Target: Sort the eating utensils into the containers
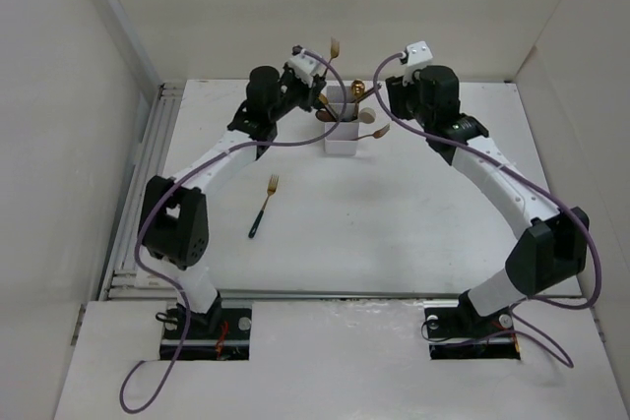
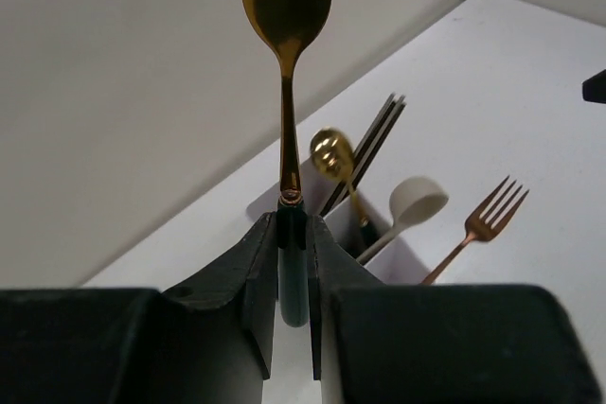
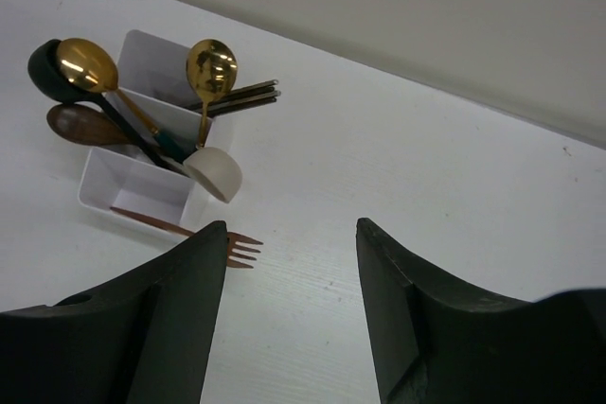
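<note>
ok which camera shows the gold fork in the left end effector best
The left wrist view: the gold fork stands close up, its dark handle clamped in the left end effector. The top external view shows only its small head, far off. The right wrist view misses it.

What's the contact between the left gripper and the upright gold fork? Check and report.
Touching. The left wrist view shows the left gripper shut on the gold fork, a finger pressed against each side of its dark handle, no gap.
</note>
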`<action>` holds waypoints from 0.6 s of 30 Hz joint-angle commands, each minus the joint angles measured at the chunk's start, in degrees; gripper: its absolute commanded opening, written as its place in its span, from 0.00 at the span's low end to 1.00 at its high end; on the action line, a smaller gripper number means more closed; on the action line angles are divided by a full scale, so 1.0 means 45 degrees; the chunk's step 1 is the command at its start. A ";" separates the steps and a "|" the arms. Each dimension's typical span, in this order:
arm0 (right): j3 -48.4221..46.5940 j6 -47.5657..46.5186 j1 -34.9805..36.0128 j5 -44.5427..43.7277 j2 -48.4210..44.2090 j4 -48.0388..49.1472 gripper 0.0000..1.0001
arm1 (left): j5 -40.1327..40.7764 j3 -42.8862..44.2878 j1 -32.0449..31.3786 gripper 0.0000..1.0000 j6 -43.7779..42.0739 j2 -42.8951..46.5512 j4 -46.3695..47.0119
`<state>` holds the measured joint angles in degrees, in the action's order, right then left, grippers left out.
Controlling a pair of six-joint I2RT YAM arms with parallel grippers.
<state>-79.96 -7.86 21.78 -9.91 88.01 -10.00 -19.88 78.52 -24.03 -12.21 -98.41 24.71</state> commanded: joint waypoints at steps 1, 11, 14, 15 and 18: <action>0.0055 0.0340 -0.0347 -0.0882 -0.1177 0.0425 0.62 | -0.0934 0.1317 -0.0304 0.00 0.0310 -0.1584 0.2125; 0.1127 0.0341 -0.0992 -0.1254 -0.2759 0.0542 0.62 | -0.1266 0.1674 -0.1221 0.00 -0.0471 -0.3169 0.2693; 0.1266 0.0107 -0.0992 -0.1254 -0.2877 0.0542 0.62 | -0.1266 0.1224 -0.1222 0.00 -0.0626 -0.3170 0.2693; 0.1266 0.0106 -0.0992 -0.1254 -0.2877 0.0542 0.62 | -0.1266 0.1107 -0.1222 0.00 -0.0627 -0.3170 0.2693; 0.1266 -0.0148 -0.1110 -0.1254 -0.2760 0.0542 0.62 | -0.1090 0.0813 -0.1359 0.00 -0.0764 -0.3286 0.2693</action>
<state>-74.35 -7.38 17.30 -14.61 76.07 -9.47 -23.99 83.42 -29.91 -14.35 -115.00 33.23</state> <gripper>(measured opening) 0.620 0.106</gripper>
